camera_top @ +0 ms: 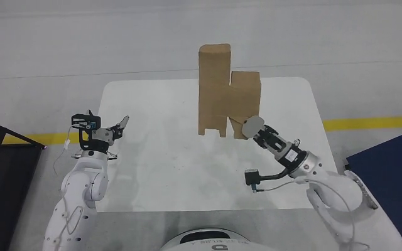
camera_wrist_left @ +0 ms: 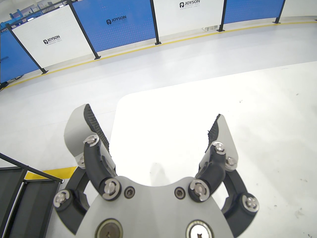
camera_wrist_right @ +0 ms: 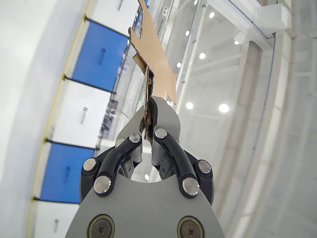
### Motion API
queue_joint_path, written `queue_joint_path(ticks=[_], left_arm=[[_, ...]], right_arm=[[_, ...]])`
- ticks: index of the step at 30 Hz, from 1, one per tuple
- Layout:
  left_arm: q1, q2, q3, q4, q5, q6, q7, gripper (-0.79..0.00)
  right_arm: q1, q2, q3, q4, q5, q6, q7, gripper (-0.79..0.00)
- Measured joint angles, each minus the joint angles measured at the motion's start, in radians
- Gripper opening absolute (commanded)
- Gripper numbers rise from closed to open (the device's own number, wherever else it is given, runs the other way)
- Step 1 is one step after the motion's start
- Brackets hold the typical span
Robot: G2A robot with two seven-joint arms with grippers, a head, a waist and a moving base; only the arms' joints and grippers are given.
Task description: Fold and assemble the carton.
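A flat brown carton (camera_top: 223,91) is held up roughly level above the back middle of the white table (camera_top: 163,163), its flaps pointing down. My right gripper (camera_top: 253,127) is shut on the carton's lower right corner. In the right wrist view the carton (camera_wrist_right: 153,58) runs edge-on away from the right gripper (camera_wrist_right: 149,110), its cardboard edge pinched between the fingers. My left gripper (camera_top: 119,125) hovers over the table's left edge, far from the carton. In the left wrist view the left gripper (camera_wrist_left: 153,120) is open with nothing between its fingers.
A black frame (camera_top: 16,169) stands off the table's left side. A yellow floor line (camera_top: 364,123) passes behind the table. Blue and white fence panels (camera_wrist_left: 118,18) ring the area. A dark blue object (camera_top: 383,176) sits off the right edge.
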Motion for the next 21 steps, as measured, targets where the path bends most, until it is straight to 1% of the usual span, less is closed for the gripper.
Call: queue_joint_path(ticks=[2, 3, 6, 8, 9, 13, 15, 16, 18, 21], left_arm=[[0.000, 0.000, 0.000, 0.000, 0.000, 0.000, 0.000, 0.000], [0.000, 0.000, 0.000, 0.000, 0.000, 0.000, 0.000, 0.000], [0.000, 0.000, 0.000, 0.000, 0.000, 0.000, 0.000, 0.000], [0.000, 0.000, 0.000, 0.000, 0.000, 0.000, 0.000, 0.000], [0.000, 0.000, 0.000, 0.000, 0.000, 0.000, 0.000, 0.000], [0.000, 0.000, 0.000, 0.000, 0.000, 0.000, 0.000, 0.000], [0.000, 0.000, 0.000, 0.000, 0.000, 0.000, 0.000, 0.000], [0.000, 0.000, 0.000, 0.000, 0.000, 0.000, 0.000, 0.000], [0.000, 0.000, 0.000, 0.000, 0.000, 0.000, 0.000, 0.000], [0.000, 0.000, 0.000, 0.000, 0.000, 0.000, 0.000, 0.000]], right_arm=[[0.093, -0.005, -0.039, 0.081, 0.225, -0.081, -0.136, -0.785], [0.155, -0.009, -0.070, 0.133, 0.375, -0.138, -0.218, -0.785], [0.295, -0.027, -0.162, 0.262, 0.681, -0.258, -0.372, -0.785], [0.363, -0.041, -0.230, 0.329, 0.843, -0.329, -0.460, -0.785], [0.406, -0.050, -0.275, 0.370, 0.932, -0.380, -0.519, -0.785], [0.508, -0.085, -0.428, 0.485, 1.190, -0.546, -0.708, -0.785], [0.548, -0.106, -0.515, 0.519, 1.365, -0.600, -0.733, -0.785], [0.568, -0.113, -0.545, 0.529, 1.424, -0.610, -0.714, -0.785], [0.601, -0.127, -0.602, 0.541, 1.534, -0.613, -0.673, -0.785], [0.627, -0.140, -0.647, 0.571, 1.644, -0.611, -0.671, -0.785]])
